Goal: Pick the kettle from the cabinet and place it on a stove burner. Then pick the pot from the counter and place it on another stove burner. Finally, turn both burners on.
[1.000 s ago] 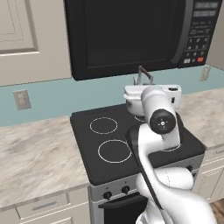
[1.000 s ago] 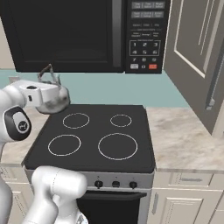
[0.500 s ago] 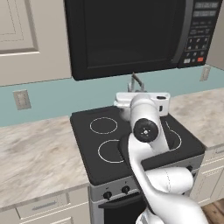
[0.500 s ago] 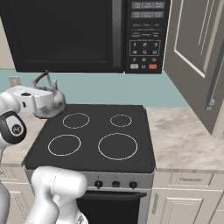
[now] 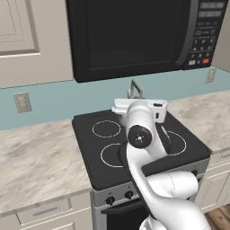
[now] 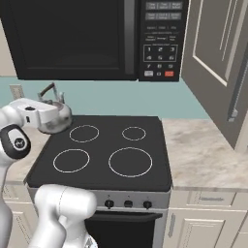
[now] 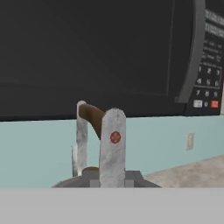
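Base views flank cooktop (image 5: 134, 148) – hand view faces microwave (image 7: 109, 57)

Black built-in microwave (image 5: 130, 38) above pale teal backsplash (image 5: 54, 101); cream panelled wall cabinet (image 5: 27, 40) left; beige wall outlet (image 5: 21, 102).

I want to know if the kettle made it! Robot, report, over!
Hand shut on kettle handle. Kettle carried above stove burners, not set down yet. Nothing in the way.

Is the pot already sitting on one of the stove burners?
No. In the right base view all four burner rings on the cooktop are bare; the kettle hangs at its left edge.
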